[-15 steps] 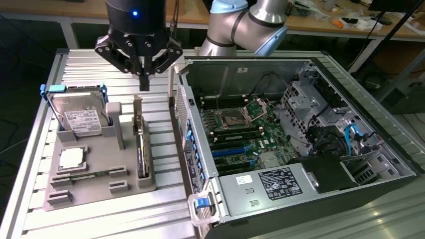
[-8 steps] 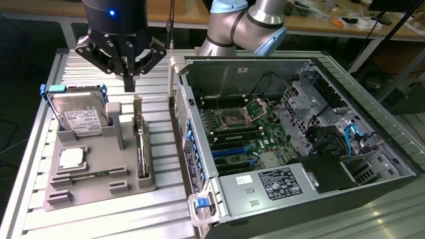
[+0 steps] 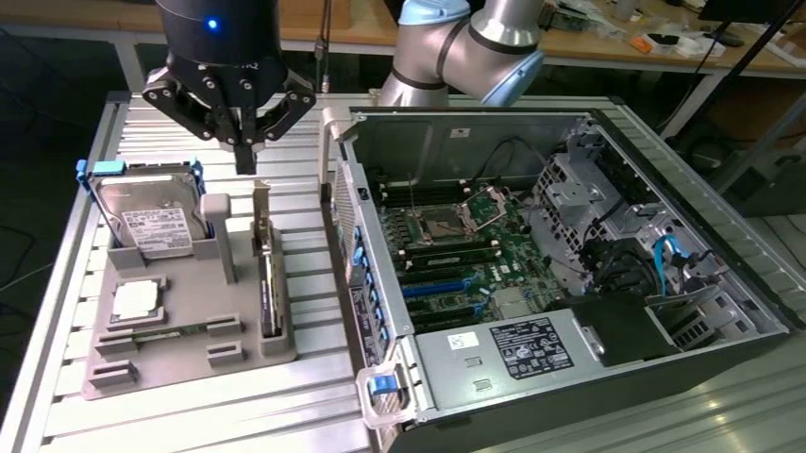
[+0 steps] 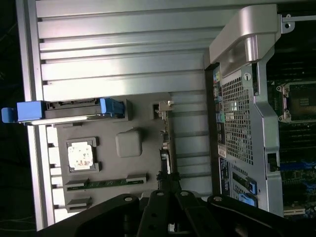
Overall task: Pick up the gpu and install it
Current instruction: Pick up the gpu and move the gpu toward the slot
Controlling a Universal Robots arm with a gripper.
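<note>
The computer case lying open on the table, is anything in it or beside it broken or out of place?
Nothing stands out. The computer case lies on its side with its panel off. Beside it, the drive, chip and black card sit squarely in their grey holder; the shut pincer hangs above the card.

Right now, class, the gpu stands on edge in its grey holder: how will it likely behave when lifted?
Probably stiff: the gpu is a thin flat board with a metal bracket at one end. Likely light for its length, being so thin. Standing on its narrow edge in the grey holder, it may tip sideways once lifted clear.
</note>
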